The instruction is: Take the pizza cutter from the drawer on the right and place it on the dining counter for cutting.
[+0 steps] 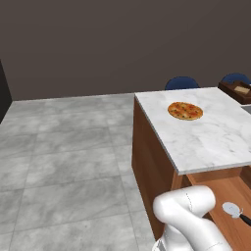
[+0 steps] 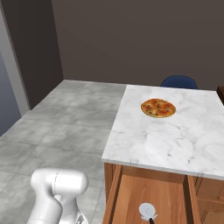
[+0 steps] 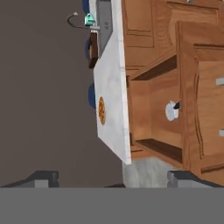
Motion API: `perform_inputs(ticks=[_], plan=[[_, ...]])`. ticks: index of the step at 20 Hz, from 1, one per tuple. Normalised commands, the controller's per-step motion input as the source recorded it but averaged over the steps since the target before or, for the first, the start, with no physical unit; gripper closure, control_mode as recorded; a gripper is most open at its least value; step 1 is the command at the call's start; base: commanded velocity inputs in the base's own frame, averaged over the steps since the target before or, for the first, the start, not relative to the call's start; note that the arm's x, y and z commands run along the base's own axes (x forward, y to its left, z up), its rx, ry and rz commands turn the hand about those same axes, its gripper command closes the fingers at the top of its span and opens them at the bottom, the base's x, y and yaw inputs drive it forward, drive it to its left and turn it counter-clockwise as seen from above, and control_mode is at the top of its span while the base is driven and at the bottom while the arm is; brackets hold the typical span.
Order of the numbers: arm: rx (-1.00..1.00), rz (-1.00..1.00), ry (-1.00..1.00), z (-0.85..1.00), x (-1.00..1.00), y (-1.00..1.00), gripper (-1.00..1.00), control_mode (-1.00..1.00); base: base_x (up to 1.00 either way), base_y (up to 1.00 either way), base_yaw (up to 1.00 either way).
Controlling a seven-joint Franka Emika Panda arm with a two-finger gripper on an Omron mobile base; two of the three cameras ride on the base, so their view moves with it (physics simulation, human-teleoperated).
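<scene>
The drawer (image 2: 151, 186) stands pulled open below the near edge of the dining counter (image 2: 175, 144). Inside it lies the pizza cutter (image 2: 148, 211), pale round wheel up and dark handle pointing toward me. From the left side, the pizza cutter (image 1: 232, 210) rests on the drawer (image 1: 223, 188) floor. A round orange pizza (image 1: 185, 111) sits on the dining counter (image 1: 215, 142). In the hand view my gripper (image 3: 113, 179) is open, well away from the pizza cutter (image 3: 171, 111) in the drawer (image 3: 151, 131), with nothing between its fingertips (image 3: 43, 178).
Two blue chairs (image 1: 182, 83) (image 1: 236, 77) stand behind the counter. A dark wooden box (image 1: 237, 90) sits at its far right corner. Grey tiled floor (image 1: 63, 162) spreads wide on the left. More wooden cabinet fronts (image 3: 205, 87) flank the drawer.
</scene>
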Motion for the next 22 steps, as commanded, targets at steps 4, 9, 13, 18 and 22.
perform_inputs(ticks=[4,9,13,18,22], plan=[[0.0,0.0,0.14,0.64,0.49,0.31,-1.0,-1.0,0.0,0.0,0.0],[0.0,0.0,0.22,0.75,0.51,0.29,-1.0,-1.0,0.0,0.0,0.0],[0.0,0.0,0.25,0.66,0.55,0.28,-1.0,-1.0,0.0,0.0,0.0],[-0.03,0.0,0.22,0.35,0.87,0.32,-1.0,-1.0,0.0,0.0,0.0],[-0.01,0.0,0.26,0.24,0.99,0.36,-1.0,-1.0,0.0,0.0,0.0]])
